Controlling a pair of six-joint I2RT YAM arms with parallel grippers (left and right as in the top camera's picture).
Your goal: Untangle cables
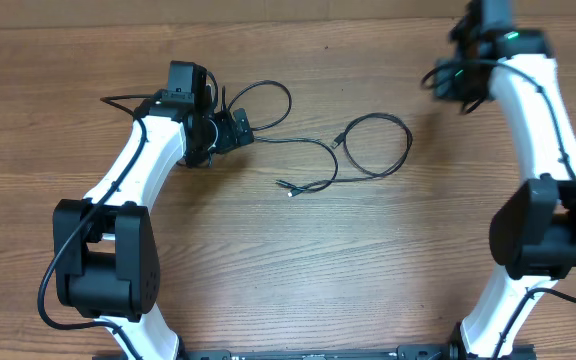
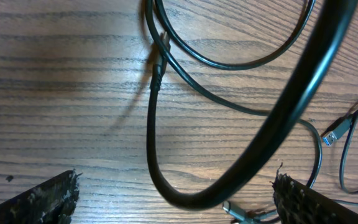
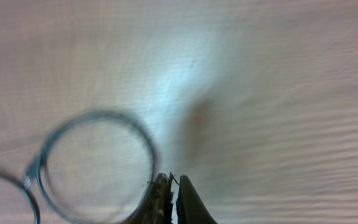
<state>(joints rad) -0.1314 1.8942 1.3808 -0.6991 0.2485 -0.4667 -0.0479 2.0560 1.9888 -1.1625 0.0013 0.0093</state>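
Several thin black cables (image 1: 334, 160) lie on the wooden table (image 1: 268, 290), strung from just beside the left gripper (image 1: 236, 130) out to the right.

Handling, my read: light but springy, stiff enough to hold a loop. They'll drag rather than lift as one piece, and pulling one end will likely tow whatever it crosses. The jacket looks smooth, so a pinch on bare cord may slip. Best hold is just behind a plug, where the moulded collar gives a stop. Not fragile, but don't yank on the plug tips.

Look: one open loop (image 1: 289, 100) far left by the left gripper, a rounder loop (image 1: 408, 148) to the right, and small plug ends (image 1: 290, 187) nearer the middle. Few crossings, loosely laid, no tight knot visible.

Left gripper's fingers (image 2: 48, 199) are spread wide with a bend of cord (image 2: 166, 186) between them, not pinched. Right gripper (image 3: 174, 186) is pressed together on nothing, at the far right, well apart from the cables. Its view is blurred.
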